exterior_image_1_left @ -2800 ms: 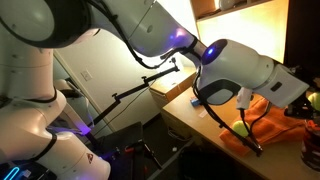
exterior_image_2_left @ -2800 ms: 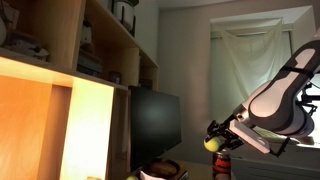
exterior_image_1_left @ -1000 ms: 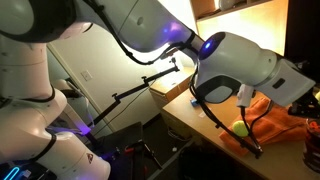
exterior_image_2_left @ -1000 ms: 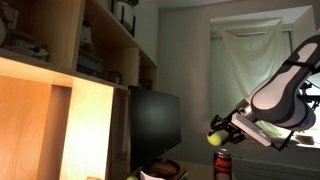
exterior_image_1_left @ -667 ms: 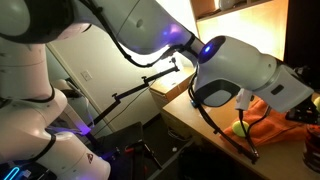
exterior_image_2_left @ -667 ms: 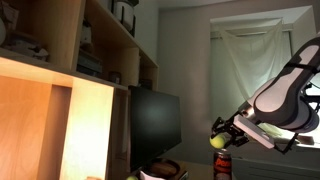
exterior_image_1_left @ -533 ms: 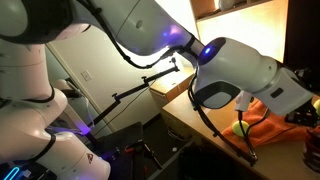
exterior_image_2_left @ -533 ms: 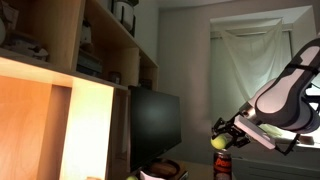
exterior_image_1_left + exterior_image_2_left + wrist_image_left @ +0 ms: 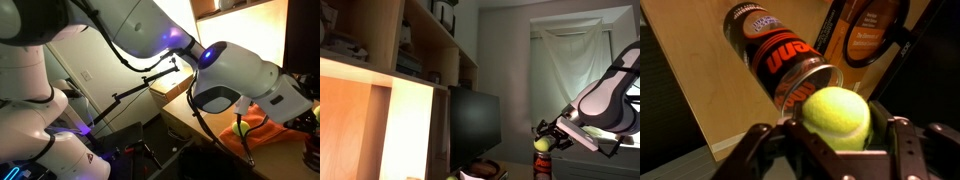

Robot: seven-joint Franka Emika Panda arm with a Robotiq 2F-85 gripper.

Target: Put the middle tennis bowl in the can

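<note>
Black Robotiq gripper (image 9: 837, 140) is gripping a fuzzy yellow-green tennis ball (image 9: 837, 117), its fingers (image 9: 762, 150) pressing in on both sides. The ball is hanging just above the open mouth of a dark reddish-brown cylindrical can (image 9: 780, 58), which is standing on a light wooden surface (image 9: 700, 90).

Orange cloth (image 9: 270, 125) on desk (image 9: 182, 110) near its edge; monitor (image 9: 475, 125) beside shelves (image 9: 420, 45); curtain (image 9: 570, 60); monitor's ring-shaped stand

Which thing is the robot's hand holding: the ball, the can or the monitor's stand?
The fuzzy yellow-green ball, clamped in the gripper. The reddish can sits free just beyond it, and the monitor's ring-shaped stand is farther off, untouched.
</note>
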